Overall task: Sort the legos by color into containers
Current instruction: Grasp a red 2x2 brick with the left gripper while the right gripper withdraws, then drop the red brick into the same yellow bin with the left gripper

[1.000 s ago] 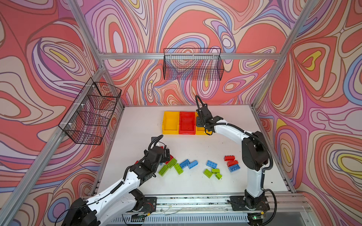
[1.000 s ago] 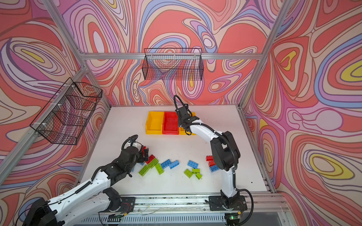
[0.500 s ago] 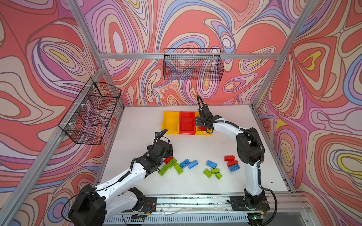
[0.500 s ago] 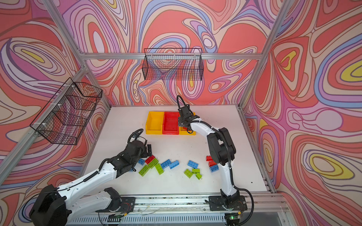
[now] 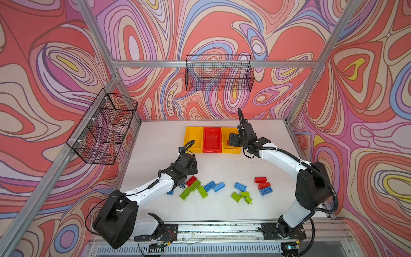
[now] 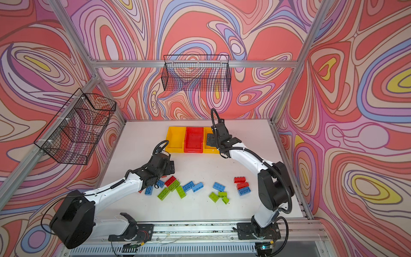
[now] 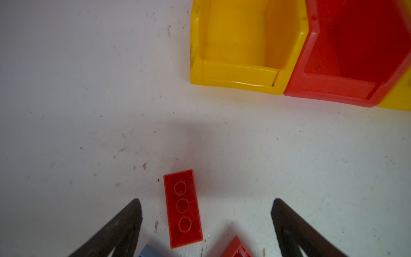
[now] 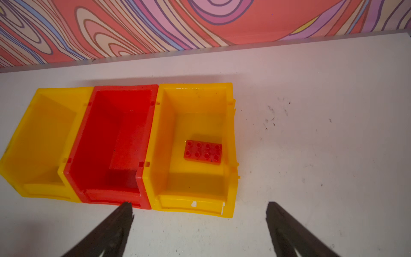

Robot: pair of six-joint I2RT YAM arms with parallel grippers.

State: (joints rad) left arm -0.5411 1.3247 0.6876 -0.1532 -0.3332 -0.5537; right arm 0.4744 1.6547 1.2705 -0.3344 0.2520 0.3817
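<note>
Left gripper (image 7: 205, 200) spread wide, red brick (image 7: 182, 208) (underside up) between its jaws, bare table (image 7: 89, 89) ahead; right gripper (image 8: 198, 203) released, empty, at the yellow bin (image 8: 230, 144) front rim.

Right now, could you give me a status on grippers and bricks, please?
Left gripper open over upturned red brick, blue brick close beside. Right gripper open; another red brick in right yellow bin.

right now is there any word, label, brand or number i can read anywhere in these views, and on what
No text is readable in any view.
Studded red brick in the yellow bin: any stud marks are too blurred to read.
Upturned red brick: plain rings only, no text.
White scraps on that bin's front: blank.
Electronics at the arm bases: too small to read.
</note>
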